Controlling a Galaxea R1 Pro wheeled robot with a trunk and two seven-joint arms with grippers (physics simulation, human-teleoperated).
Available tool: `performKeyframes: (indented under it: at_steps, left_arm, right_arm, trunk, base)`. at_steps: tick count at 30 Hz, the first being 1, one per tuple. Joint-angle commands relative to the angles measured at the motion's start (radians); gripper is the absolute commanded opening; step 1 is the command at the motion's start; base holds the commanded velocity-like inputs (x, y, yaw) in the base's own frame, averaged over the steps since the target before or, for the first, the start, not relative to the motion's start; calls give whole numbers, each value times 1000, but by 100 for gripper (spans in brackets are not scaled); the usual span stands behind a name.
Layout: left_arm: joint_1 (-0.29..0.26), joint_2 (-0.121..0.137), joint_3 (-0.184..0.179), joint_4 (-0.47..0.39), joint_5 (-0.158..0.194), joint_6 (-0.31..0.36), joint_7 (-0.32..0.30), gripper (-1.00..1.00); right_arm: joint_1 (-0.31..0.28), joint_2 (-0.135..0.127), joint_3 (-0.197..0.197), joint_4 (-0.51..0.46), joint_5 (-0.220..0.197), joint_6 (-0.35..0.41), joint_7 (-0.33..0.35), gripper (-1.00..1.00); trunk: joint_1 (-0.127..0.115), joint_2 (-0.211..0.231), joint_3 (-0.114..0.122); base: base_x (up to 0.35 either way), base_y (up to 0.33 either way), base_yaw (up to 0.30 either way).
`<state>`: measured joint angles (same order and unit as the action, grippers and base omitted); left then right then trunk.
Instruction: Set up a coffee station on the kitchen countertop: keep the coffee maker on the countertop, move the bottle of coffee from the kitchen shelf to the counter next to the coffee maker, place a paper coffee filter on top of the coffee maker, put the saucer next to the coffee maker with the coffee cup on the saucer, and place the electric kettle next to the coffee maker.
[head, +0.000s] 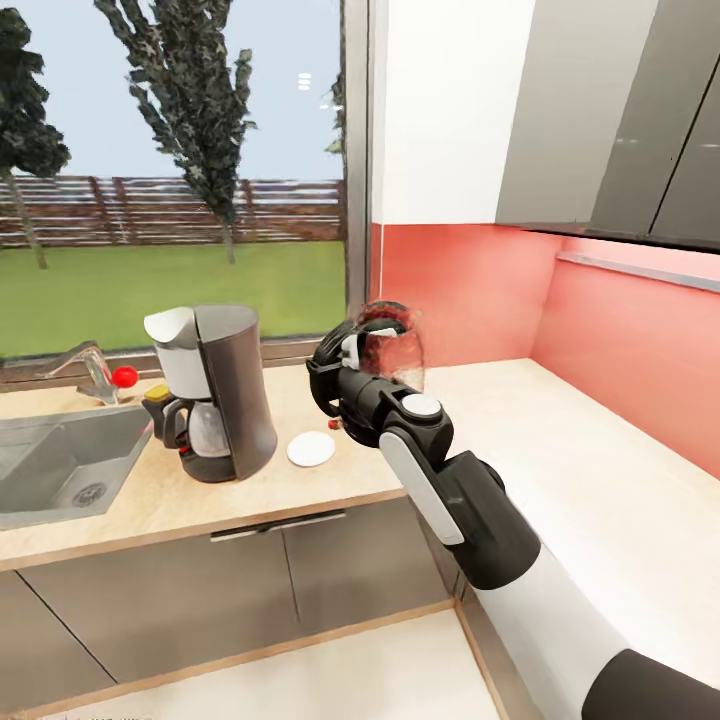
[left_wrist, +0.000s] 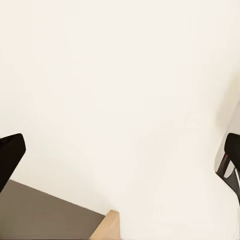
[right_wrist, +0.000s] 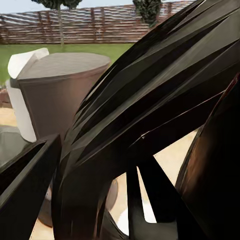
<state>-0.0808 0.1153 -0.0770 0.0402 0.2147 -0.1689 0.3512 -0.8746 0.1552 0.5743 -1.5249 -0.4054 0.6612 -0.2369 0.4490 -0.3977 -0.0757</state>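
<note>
Right gripper (head: 352, 372): jaws closed around the kettle (head: 395, 350), held above the counter (head: 500, 420).
Left gripper (left_wrist: 120, 160): jaws spread, nothing between them.
Coffee maker (head: 215, 390): at the kettle's 9 o'clock; saucer (head: 311, 449) between them, bottle (head: 157, 396) behind.
Open room: bare counter at 3 o'clock.
Obstacles: sink (head: 60, 465), tap (head: 90, 368).
Writing: none readable.

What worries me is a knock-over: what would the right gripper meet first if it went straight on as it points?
Carrying the electric kettle, the right gripper would probably meet the coffee maker first, though depth is unclear.
</note>
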Motion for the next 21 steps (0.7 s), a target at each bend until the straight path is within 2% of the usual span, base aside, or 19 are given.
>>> performKeyframes:
  at_steps: [1,11,13,18,21]
  left_arm:
    - [-2,0,-8,4,10,-7,0,100]
    - [-2,0,-7,4,11,-7,0,100]
    - [-2,0,-7,4,11,-7,0,100]
    - [-2,0,-8,4,10,-9,0,100]
    - [-2,0,-9,4,9,-9,0,100]
  right_arm:
    - [-1,0,1,-1,-8,3,-10,-100]
    - [-1,-7,2,3,-5,4,-10,-100]
    - [-1,-23,2,2,-4,4,-10,-100]
    - [-1,-83,3,3,-4,3,-9,-100]
    - [-1,-96,5,6,-4,3,-8,-100]
  trunk:
    - [1,-2,-3]
    - [1,-2,-9]
    - [1,-2,-9]
    - [1,-2,-9]
    - [1,-2,-9]
  base:
    - [258,-54,245]
    - [297,-104,223]
    - [304,-123,54]
    - [304,-132,13]
    - [168,-74,2]
